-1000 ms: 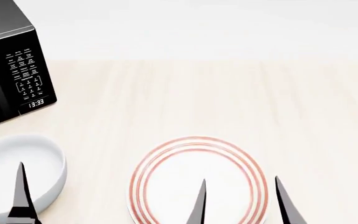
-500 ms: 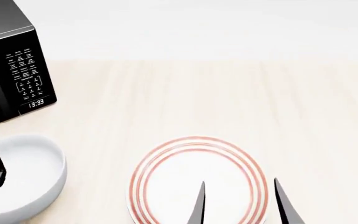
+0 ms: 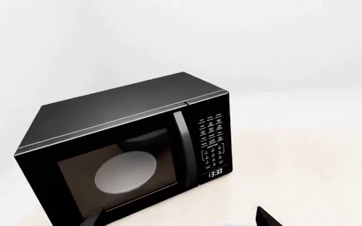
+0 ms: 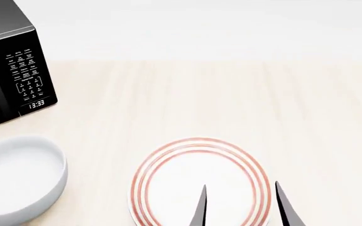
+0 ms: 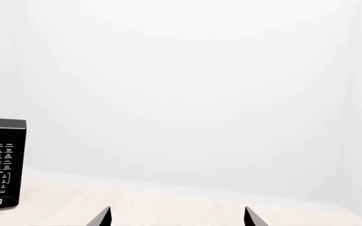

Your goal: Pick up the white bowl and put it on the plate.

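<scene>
White bowl [image 4: 19, 176]: nothing is seen inside; it is set on the table [image 4: 218, 99], left of the plate.
Plate [image 4: 200, 181]: nothing on it.
Microwave [image 3: 127, 150]: a pale disc [image 3: 126, 173] is seen inside.
Right gripper [image 4: 239, 207]: fingers spread apart, nothing held.
Left gripper [image 3: 177, 219]: fingers apart, nothing held.

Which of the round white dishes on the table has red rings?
The plate, flat and lying under the right gripper; the white bowl beside the microwave is plain and deep.

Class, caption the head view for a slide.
White bowl beside red-ringed plate; open right gripper over plate.
</scene>
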`<state>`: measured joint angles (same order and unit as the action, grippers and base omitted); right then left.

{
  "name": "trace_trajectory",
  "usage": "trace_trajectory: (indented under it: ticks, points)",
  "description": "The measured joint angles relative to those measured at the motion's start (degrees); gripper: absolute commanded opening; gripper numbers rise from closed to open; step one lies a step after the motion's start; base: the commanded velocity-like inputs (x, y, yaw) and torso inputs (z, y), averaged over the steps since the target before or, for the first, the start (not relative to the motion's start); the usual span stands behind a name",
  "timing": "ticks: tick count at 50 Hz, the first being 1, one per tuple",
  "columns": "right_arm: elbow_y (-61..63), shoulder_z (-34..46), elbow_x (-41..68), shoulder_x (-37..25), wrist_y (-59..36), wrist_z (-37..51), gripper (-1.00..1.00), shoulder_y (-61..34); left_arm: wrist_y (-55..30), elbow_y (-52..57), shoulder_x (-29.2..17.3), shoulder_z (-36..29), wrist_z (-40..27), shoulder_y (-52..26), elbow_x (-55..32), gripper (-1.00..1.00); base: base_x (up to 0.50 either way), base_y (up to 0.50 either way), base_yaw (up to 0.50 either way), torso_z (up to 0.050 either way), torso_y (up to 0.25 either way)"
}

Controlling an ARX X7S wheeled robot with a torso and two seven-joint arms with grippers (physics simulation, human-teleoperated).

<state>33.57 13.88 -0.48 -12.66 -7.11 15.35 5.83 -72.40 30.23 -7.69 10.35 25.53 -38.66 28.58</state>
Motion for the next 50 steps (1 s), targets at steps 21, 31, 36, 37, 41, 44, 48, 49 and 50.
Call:
trace_trajectory:
  ticks: [21,31,36,37,41,44,48,49,50]
  points:
    - [-0.6,0.7,0.5,-0.6,0.5,0.7,1.00,0.0,0.0,-11.4,-0.5,3.5,-2.1,-2.1,-1.0,1.00,0.00,0.00,0.00,0.000,0.000]
    - [-0.6,1.0,0.6,-1.0,0.5,1.1,1.00,0.0,0.4,-13.3,-0.1,4.0,-2.8,-2.1,-1.7,1.00,0.00,0.00,0.00,0.000,0.000]
    - [-0.6,1.1,0.7,-1.1,0.6,1.2,1.00,0.0,1.2,-14.4,0.1,4.3,-3.2,-2.0,-2.2,1.00,0.00,0.00,0.00,0.000,0.000]
    - [-0.6,1.2,0.7,-1.1,0.6,1.2,1.00,-0.1,1.3,-14.6,0.2,4.3,-3.3,-2.0,-2.3,1.00,0.00,0.00,0.00,0.000,0.000]
    - [-0.7,1.3,0.8,-1.3,0.6,1.4,1.00,-0.1,1.9,-15.3,0.4,4.5,-3.7,-1.9,-2.7,1.00,0.00,0.00,0.00,0.000,0.000]
    - [-0.7,1.4,0.9,-1.4,0.7,1.5,1.00,-0.1,2.3,-15.8,0.5,4.7,-4.0,-1.9,-3.0,1.00,0.00,0.00,0.00,0.000,0.000]
    - [-0.8,1.5,0.9,-1.5,0.7,1.6,1.00,-0.2,3.1,-16.5,0.7,5.0,-4.5,-1.7,-3.4,1.00,0.00,0.00,0.00,0.000,0.000]
    - [-0.9,1.5,1.0,-1.5,0.8,1.6,1.00,-0.2,3.3,-16.7,0.7,5.1,-4.6,-1.7,-3.5,1.00,0.00,0.00,0.00,0.000,0.000]
    - [-0.9,1.5,1.0,-1.5,0.8,1.6,1.00,-0.2,3.5,-16.9,0.8,5.2,-4.8,-1.6,-3.6,1.00,0.00,0.00,0.00,0.000,0.000]
